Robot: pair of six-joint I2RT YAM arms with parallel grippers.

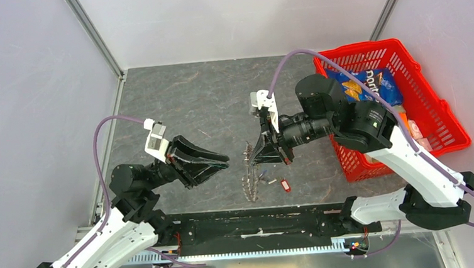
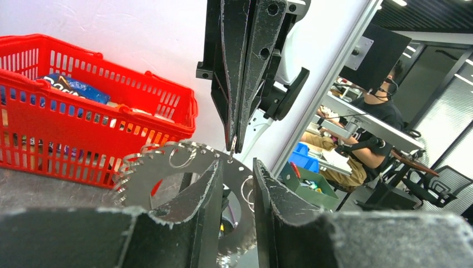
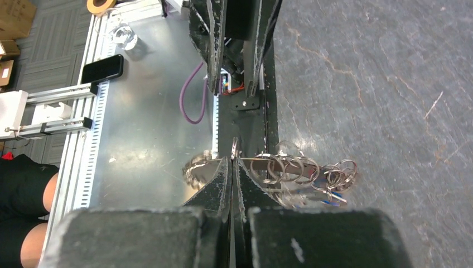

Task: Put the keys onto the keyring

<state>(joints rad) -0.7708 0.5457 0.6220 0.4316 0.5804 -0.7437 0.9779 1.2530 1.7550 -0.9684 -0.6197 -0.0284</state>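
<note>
Right gripper (image 3: pixel 232 159) is pinched fully closed on the rim of the keyring (image 3: pixel 268 166), holding it on edge over the table (image 1: pixel 207 104), face turned to my other arm so the hole is reachable. Left gripper (image 2: pixel 237 165) sits just beside it, jaws partway apart with nothing between them. It's lined up to work, not carrying. Small split rings (image 3: pixel 340 170) dangle off the keyring; tags among them are possibly blue, too blurry to confirm. Loose keys (image 1: pixel 269 181), including a red-tagged key (image 1: pixel 286 185), lie on the table near the keyring. None picked yet.
</note>
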